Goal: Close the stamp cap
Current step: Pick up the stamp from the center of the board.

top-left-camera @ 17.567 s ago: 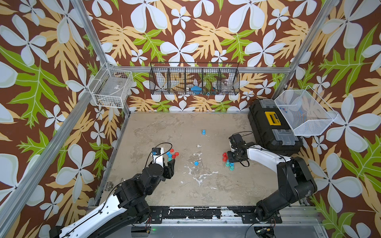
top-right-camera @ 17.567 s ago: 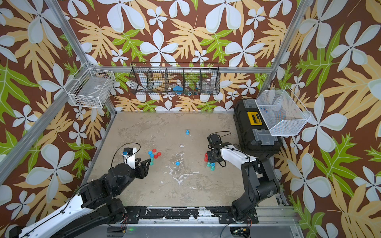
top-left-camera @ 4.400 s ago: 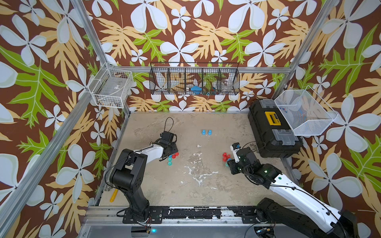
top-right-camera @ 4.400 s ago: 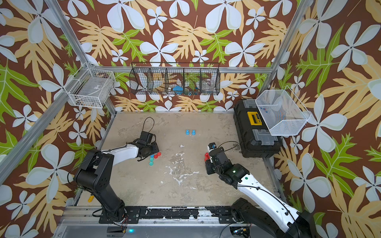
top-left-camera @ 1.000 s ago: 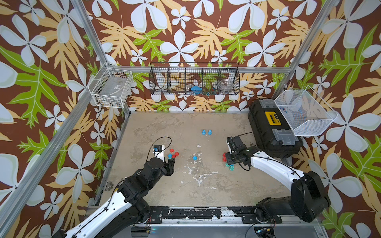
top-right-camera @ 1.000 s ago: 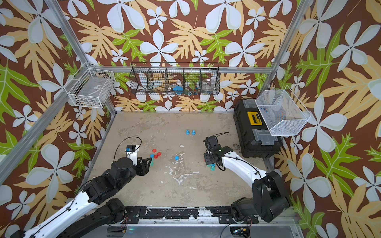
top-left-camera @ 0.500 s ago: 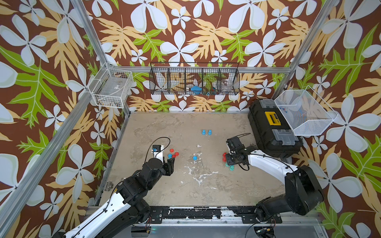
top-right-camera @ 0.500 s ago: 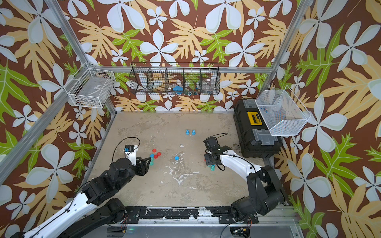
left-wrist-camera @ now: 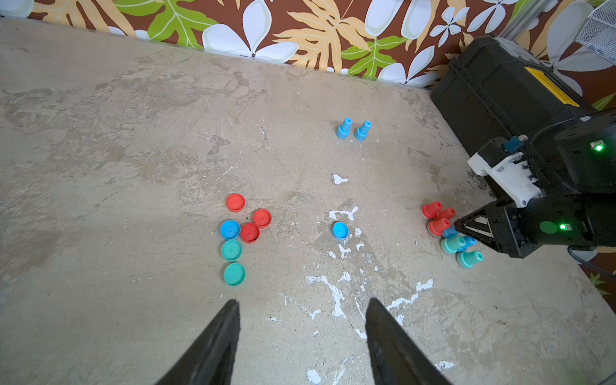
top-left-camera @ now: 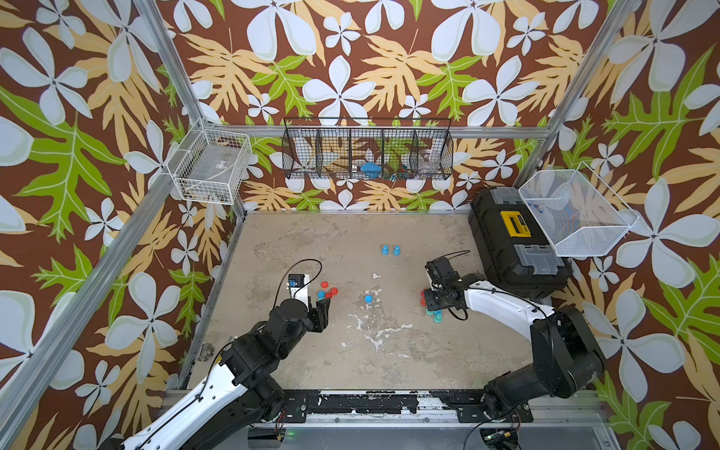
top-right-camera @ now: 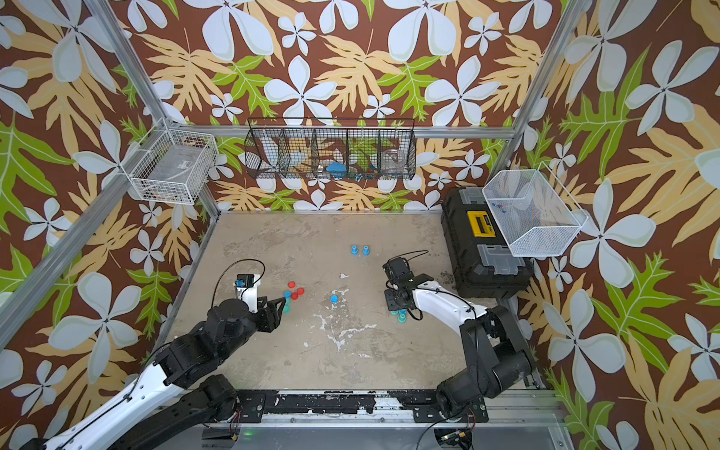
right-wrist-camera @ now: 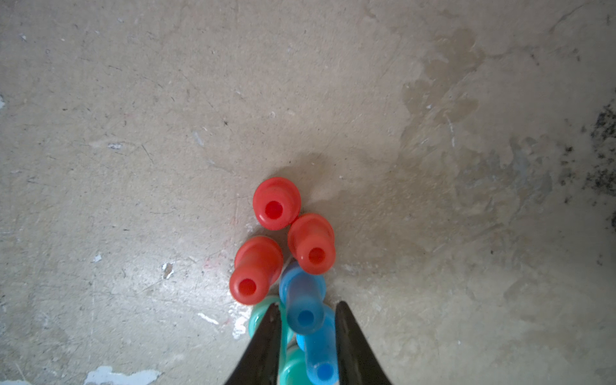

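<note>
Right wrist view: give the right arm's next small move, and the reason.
Probably close the right gripper on the blue stamp between its fingers: thin gaps show on both sides of the stem, so it seems not yet gripped.

Table (left-wrist-camera: 133, 133): rough, matt, concrete-like; chipped white patches.
Stamps (right-wrist-camera: 273, 203): smooth plastic, slight sheen.
Caps (left-wrist-camera: 235, 202): smooth plastic, matt.
Toolbox (top-left-camera: 506, 249): black matt plastic.
Baskets (top-left-camera: 335, 156): thin metal wire mesh.
</note>
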Robot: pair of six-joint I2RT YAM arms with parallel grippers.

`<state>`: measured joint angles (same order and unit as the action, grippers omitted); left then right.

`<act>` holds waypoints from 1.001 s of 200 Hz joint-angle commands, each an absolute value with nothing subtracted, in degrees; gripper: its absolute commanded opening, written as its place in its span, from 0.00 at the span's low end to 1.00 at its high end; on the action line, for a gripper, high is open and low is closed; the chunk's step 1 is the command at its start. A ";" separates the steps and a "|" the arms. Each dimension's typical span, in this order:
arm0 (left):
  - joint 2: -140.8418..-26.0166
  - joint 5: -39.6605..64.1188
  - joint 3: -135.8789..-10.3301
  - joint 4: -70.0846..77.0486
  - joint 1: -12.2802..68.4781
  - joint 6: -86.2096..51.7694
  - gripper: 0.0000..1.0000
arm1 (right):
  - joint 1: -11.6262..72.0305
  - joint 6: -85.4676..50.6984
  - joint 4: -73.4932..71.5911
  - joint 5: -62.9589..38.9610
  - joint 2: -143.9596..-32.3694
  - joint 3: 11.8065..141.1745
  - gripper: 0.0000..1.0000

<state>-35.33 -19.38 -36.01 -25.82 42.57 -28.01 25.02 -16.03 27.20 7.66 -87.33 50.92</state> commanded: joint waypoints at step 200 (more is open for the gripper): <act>-34.81 -19.42 -35.86 -24.96 41.66 -27.24 0.62 | 23.91 -15.51 25.48 6.29 -88.78 50.12 0.19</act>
